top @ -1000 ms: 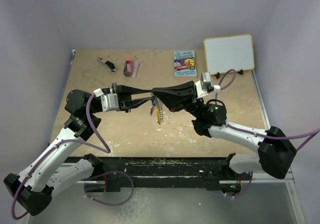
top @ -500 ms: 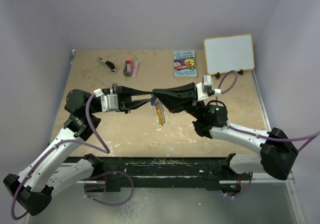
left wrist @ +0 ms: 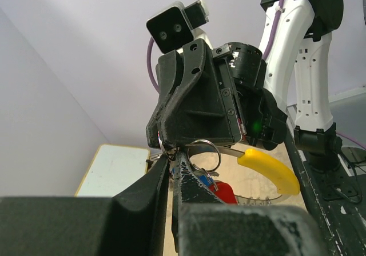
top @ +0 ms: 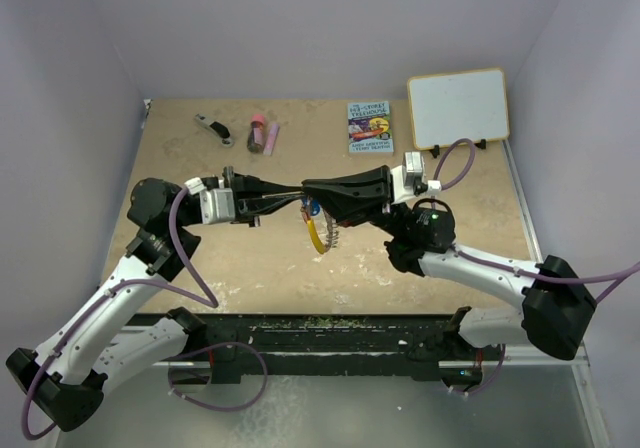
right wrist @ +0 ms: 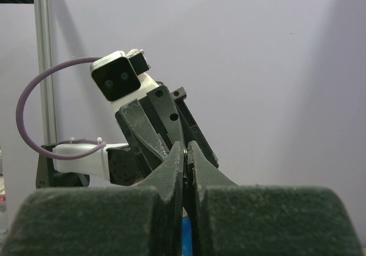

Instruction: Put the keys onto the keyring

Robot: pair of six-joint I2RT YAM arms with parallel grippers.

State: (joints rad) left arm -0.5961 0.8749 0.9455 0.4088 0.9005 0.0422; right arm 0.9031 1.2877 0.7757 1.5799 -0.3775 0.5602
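Both grippers meet tip to tip above the middle of the table. My right gripper (top: pixel 308 188) (right wrist: pixel 186 153) is shut on the thin metal end of the keyring (top: pixel 318 234), which hangs below with its yellow part (left wrist: pixel 269 167) and silvery beaded part (top: pixel 336 234). My left gripper (top: pixel 297 202) (left wrist: pixel 171 159) is shut, pinching a small split ring (left wrist: pixel 162 147) right at the right gripper's tips. A second small ring (left wrist: pixel 203 153) carries the keys, red (left wrist: pixel 226 191) and blue (left wrist: pixel 206 179), beside my left finger. In the right wrist view only a blue sliver (right wrist: pixel 186 233) shows.
At the back of the table lie a small book (top: pixel 370 126), a whiteboard (top: pixel 458 106), a dark red tube (top: pixel 256 134) and a black-and-silver clip-like tool (top: pixel 212 128). The black frame of the arm bases (top: pixel 330 328) runs along the near edge.
My left gripper has closed. The keyring, which hung straight down, has turned and now shows its yellow part to the left and its beaded part to the right.
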